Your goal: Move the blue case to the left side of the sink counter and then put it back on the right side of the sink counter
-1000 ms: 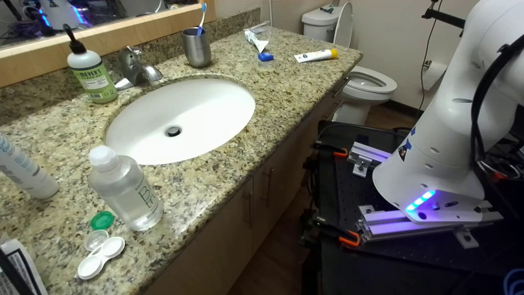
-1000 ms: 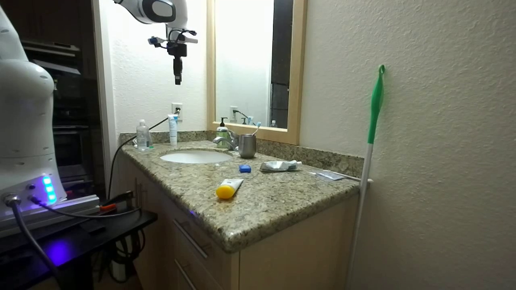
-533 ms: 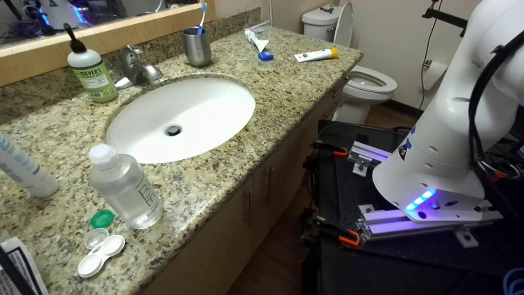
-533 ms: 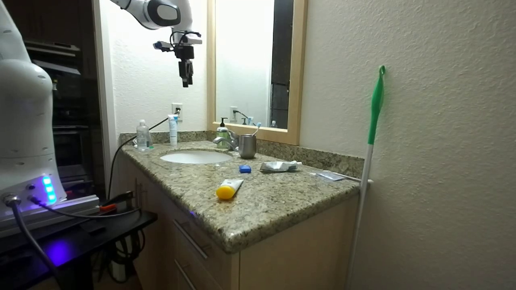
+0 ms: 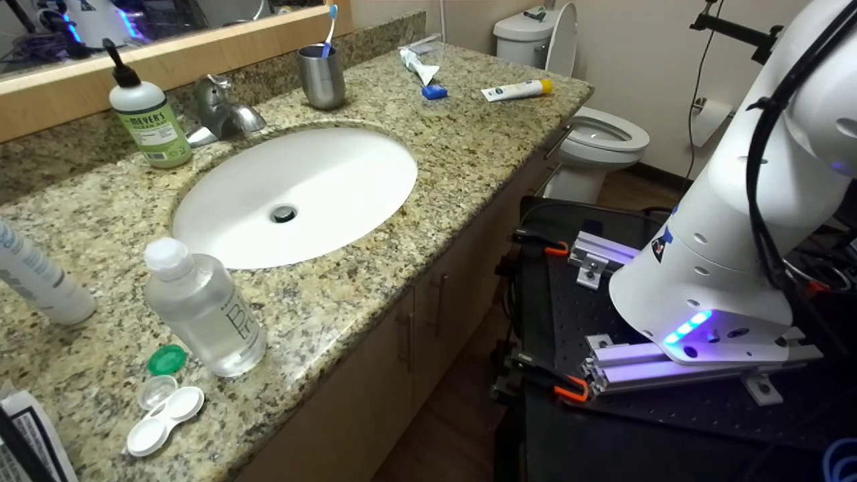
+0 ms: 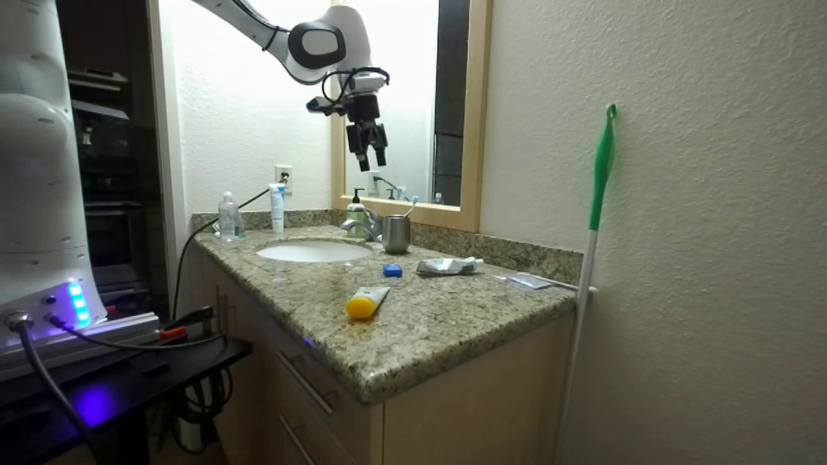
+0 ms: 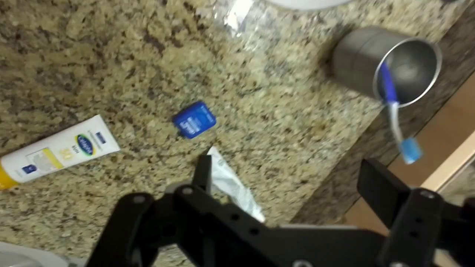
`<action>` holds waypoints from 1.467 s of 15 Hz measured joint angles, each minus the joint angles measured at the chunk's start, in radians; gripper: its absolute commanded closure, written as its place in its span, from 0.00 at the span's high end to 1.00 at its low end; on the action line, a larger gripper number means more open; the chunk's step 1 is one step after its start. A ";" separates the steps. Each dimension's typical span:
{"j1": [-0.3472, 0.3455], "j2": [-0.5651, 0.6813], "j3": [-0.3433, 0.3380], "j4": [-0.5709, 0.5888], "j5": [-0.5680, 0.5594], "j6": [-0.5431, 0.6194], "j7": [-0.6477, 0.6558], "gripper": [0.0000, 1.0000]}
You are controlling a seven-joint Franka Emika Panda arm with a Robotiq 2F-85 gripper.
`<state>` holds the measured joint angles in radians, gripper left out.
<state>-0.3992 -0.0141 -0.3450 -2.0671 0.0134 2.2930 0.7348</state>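
The small blue case (image 7: 194,119) lies flat on the granite sink counter (image 7: 122,74); printing shows on its top in the wrist view. It also lies past the basin in both exterior views, at the blue case (image 5: 434,92) and the blue case (image 6: 392,270). My gripper (image 6: 373,163) hangs high above the counter, over the area around the basin and cup in an exterior view. In the wrist view its fingers (image 7: 285,168) are wide apart with nothing between them. The case is up and left of the left finger there, not touched.
A steel cup (image 6: 396,234) with a toothbrush stands by the backsplash. A crumpled white tube (image 6: 447,266) lies beside the case, and an orange-capped tube (image 6: 367,303) nearby. A faucet (image 5: 224,110), soap bottle (image 5: 150,124) and clear bottle (image 5: 204,311) surround the basin (image 5: 301,194).
My arm has swung right and come lower in an exterior view, and the gripper has turned so both fingers show apart. The blue case and the other things on the counter have not moved.
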 measured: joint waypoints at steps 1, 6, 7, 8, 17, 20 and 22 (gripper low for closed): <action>-0.009 0.031 -0.017 0.016 -0.010 0.005 0.018 1.00; -0.004 0.066 -0.022 0.042 -0.020 0.005 0.059 1.00; -0.003 0.075 -0.025 0.041 -0.048 0.004 0.097 1.00; -0.003 0.091 -0.029 0.038 -0.083 0.003 0.147 1.00; -0.005 0.230 -0.069 0.022 -0.105 0.004 0.301 1.00; -0.003 0.232 -0.069 0.023 -0.103 0.009 0.309 1.00; -0.003 0.244 -0.069 0.020 -0.082 0.049 0.335 1.00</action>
<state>-0.4025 0.2302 -0.4145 -2.0471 -0.0685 2.3417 1.0694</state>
